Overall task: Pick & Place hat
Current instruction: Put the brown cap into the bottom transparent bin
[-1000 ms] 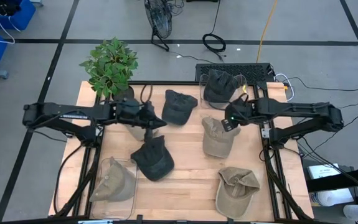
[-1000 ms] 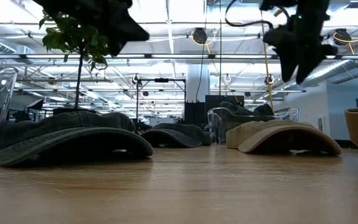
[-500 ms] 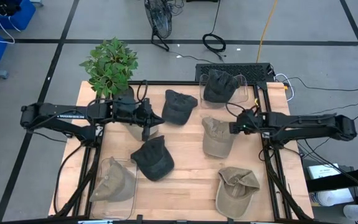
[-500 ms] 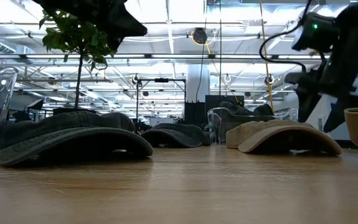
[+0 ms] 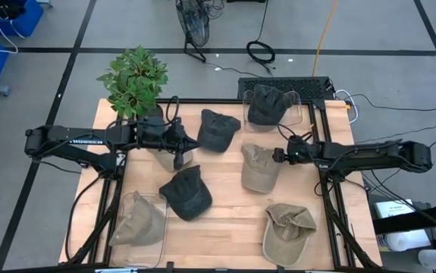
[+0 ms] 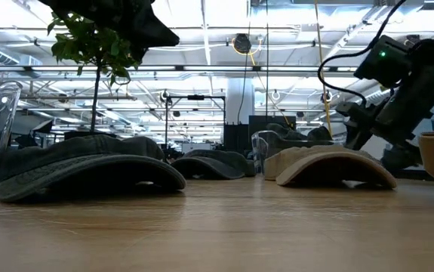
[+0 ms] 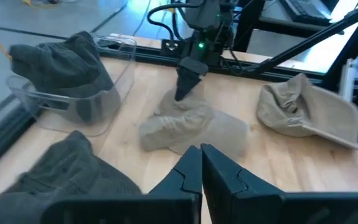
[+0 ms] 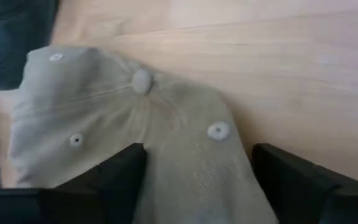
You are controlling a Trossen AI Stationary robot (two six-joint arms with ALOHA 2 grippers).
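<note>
Right gripper (image 5: 278,155) spread over the tan hat (image 5: 259,167) at mid-table.
Only its wrist view shows both fingers straddling the crown, unclamped; overhead, bare wood lies below the hat. Left gripper (image 5: 178,161) hangs closed by the plant (image 5: 134,80).

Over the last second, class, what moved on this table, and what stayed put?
The right end effector dropped from above the tan cap to its crown edge, fingers open astride it, and the cap slid slightly toward the left arm. The left end effector drew back a little, shut and empty. The other caps and the plant stayed put.
</note>
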